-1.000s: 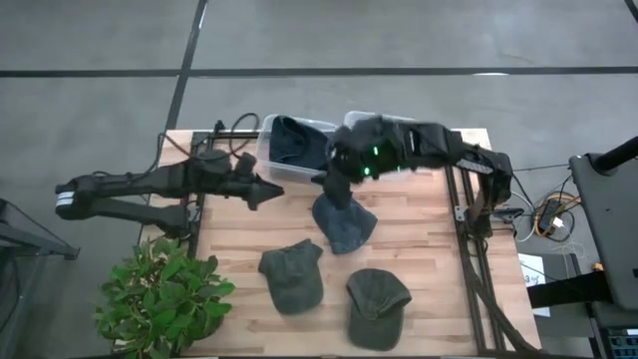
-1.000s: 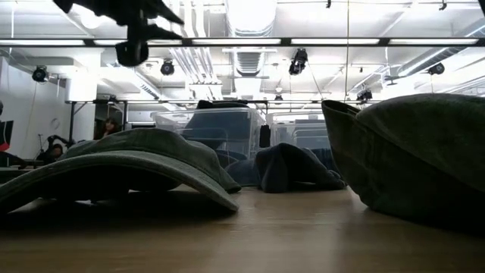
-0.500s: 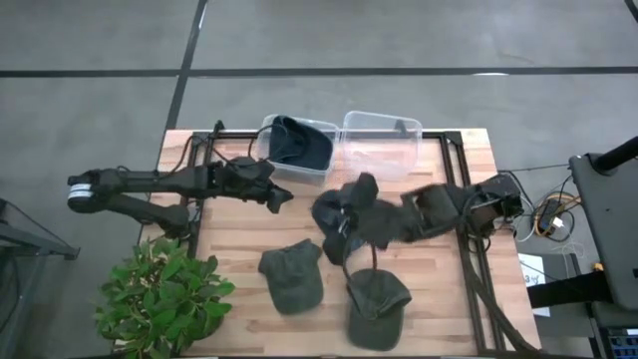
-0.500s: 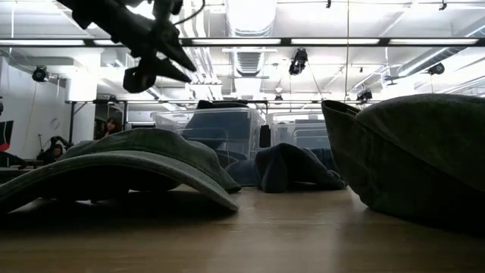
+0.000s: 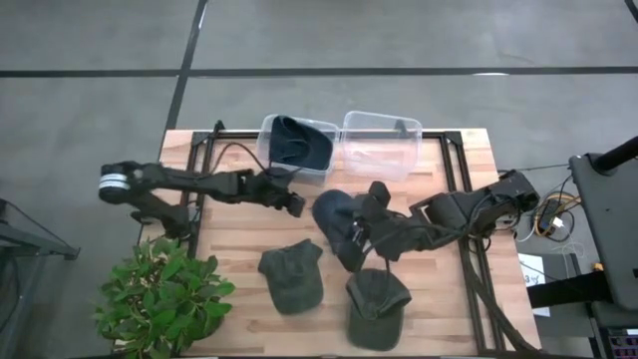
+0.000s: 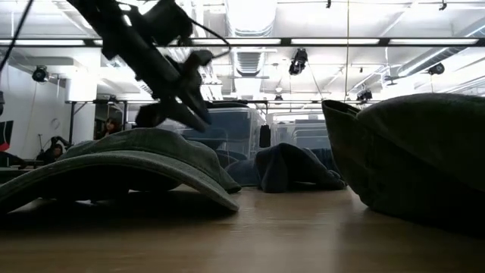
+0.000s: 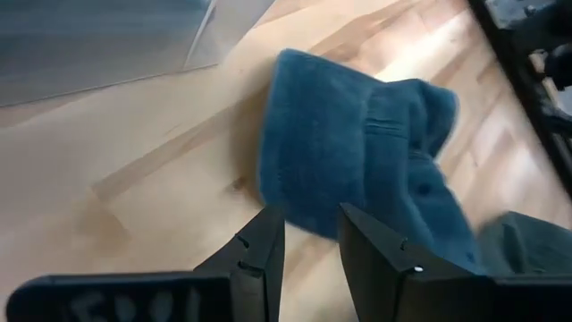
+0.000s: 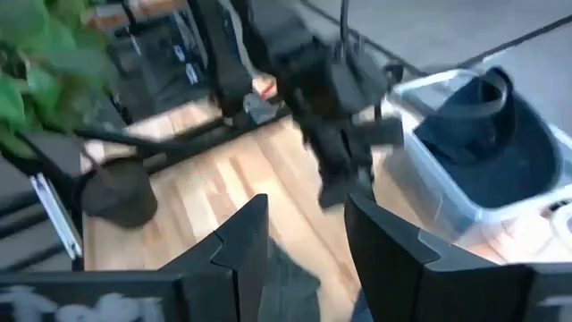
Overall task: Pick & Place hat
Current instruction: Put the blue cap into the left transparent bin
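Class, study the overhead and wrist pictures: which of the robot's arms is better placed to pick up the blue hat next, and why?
Left, probably. The left end effector, open, sits just beside the blue hat and faces it. The right end effector, open, is high over the hat, pointing past it.

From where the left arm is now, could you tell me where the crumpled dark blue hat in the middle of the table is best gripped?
Probably its near edge. The dark blue hat lies collapsed in soft folds on the wooden table, so a raised fold gives the fingers something to pinch. The left gripper, open, already points at that edge, so come down from above on this side. The right gripper hovers by the hat's other side.
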Robot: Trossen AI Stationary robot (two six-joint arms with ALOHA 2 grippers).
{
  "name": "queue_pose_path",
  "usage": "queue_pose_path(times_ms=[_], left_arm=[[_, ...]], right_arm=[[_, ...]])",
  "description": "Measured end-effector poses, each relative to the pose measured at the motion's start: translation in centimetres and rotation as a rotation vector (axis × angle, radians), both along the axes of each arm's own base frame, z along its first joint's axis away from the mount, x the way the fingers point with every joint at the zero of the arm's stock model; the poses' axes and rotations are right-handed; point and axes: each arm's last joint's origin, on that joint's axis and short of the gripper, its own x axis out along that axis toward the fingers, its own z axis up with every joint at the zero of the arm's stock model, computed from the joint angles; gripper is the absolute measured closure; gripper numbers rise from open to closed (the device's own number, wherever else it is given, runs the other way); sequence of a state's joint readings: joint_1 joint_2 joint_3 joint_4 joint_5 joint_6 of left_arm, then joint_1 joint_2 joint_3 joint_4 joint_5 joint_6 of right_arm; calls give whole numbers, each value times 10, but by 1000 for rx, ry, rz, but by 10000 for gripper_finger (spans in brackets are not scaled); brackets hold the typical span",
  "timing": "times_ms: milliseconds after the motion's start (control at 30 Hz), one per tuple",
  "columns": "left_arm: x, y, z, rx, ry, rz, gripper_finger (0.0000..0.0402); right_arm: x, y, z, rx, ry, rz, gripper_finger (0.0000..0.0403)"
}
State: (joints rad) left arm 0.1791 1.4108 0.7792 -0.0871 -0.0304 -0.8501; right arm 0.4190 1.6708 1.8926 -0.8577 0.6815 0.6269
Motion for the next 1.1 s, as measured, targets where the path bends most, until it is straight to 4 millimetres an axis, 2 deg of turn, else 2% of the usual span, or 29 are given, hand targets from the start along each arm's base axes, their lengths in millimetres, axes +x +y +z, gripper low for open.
queue_pose_path(times_ms=[267, 600, 833, 1100], left_arm=[[24, 12, -29, 61, -24, -19, 303], [33, 27, -62, 37, 21, 32, 303], [37, 26, -65, -17, -15, 10, 303], [40, 26, -56, 7, -81, -22, 303]], right_arm=[[-9, 8, 8, -12, -123, 74, 261], [-14, 13, 11, 4, -154, 88, 265], [-13, 13, 12, 6, -164, 87, 270], [-13, 13, 12, -3, -162, 90, 269]])
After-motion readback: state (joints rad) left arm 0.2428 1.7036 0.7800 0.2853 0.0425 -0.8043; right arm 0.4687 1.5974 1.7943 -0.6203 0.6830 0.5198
